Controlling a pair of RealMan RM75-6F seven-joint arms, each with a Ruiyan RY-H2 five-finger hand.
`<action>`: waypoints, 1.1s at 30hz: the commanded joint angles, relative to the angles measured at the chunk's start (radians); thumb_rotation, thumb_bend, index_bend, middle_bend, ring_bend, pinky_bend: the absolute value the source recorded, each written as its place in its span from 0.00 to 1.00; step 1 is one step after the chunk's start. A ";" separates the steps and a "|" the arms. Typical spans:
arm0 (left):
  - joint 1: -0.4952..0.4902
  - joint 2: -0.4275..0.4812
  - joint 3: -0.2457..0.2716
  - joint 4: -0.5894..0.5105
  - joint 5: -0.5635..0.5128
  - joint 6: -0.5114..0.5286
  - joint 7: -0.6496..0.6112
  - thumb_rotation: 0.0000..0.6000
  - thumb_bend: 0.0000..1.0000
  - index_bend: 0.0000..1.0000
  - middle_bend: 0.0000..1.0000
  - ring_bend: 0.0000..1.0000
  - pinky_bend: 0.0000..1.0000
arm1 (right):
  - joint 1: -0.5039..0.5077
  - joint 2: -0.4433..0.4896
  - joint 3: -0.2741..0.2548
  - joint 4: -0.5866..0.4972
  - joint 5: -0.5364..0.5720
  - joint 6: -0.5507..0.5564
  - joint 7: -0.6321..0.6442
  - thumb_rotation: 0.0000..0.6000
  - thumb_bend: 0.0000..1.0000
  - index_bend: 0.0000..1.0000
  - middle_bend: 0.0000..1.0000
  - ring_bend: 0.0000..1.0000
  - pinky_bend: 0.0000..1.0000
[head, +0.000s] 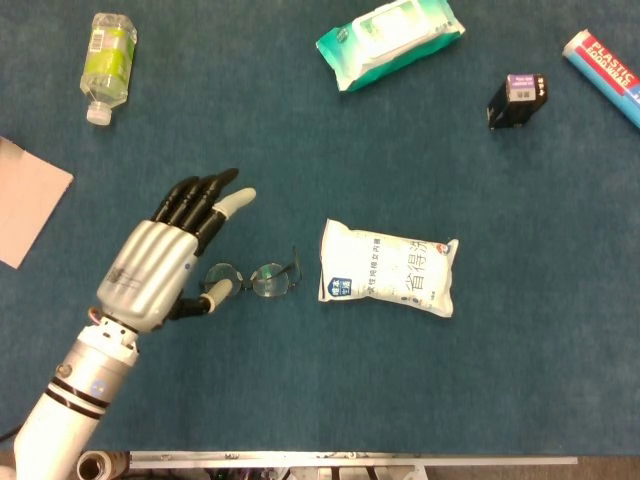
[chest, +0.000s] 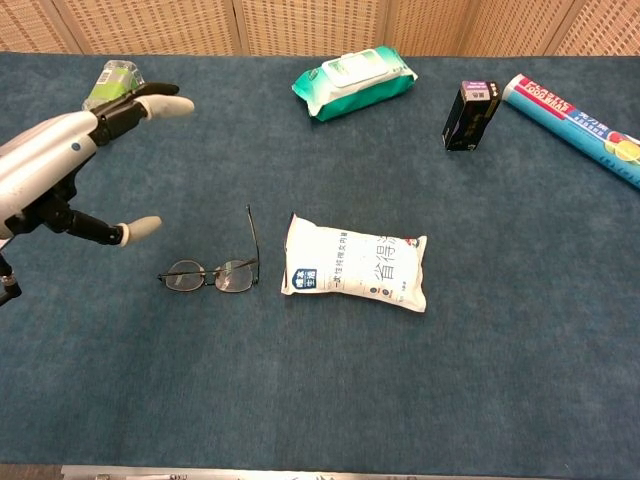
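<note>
Our left hand hangs spread wide and holding nothing above the glasses.

The glasses lie on the desk just left of the white pouch, one temple sticking up and back. We judge a flat descent could press the lenses or bend that raised temple; a sideways brush could skid them against the pouch.

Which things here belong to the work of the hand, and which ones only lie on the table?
In use:
- left hand, open, raised above the table
- glasses, nearest to that hand, lying untouched

Only lying about:
- white bag
- wet wipes pack
- green bottle
- small black box
- plastic wrap box
- paper sheet
</note>
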 joint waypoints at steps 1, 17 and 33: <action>-0.016 -0.012 -0.018 -0.026 -0.024 -0.018 0.046 1.00 0.26 0.04 0.00 0.00 0.00 | -0.003 0.002 0.002 0.000 0.002 0.005 0.005 1.00 0.29 0.60 0.39 0.26 0.29; -0.053 -0.185 -0.066 0.058 0.042 0.012 0.143 1.00 0.17 0.00 0.00 0.00 0.00 | -0.022 0.019 0.019 0.002 0.017 0.039 0.043 1.00 0.29 0.60 0.39 0.26 0.29; -0.098 -0.297 -0.110 0.131 -0.019 -0.029 0.200 1.00 0.17 0.00 0.00 0.00 0.00 | -0.029 0.025 0.029 0.001 0.038 0.039 0.049 1.00 0.29 0.60 0.39 0.26 0.29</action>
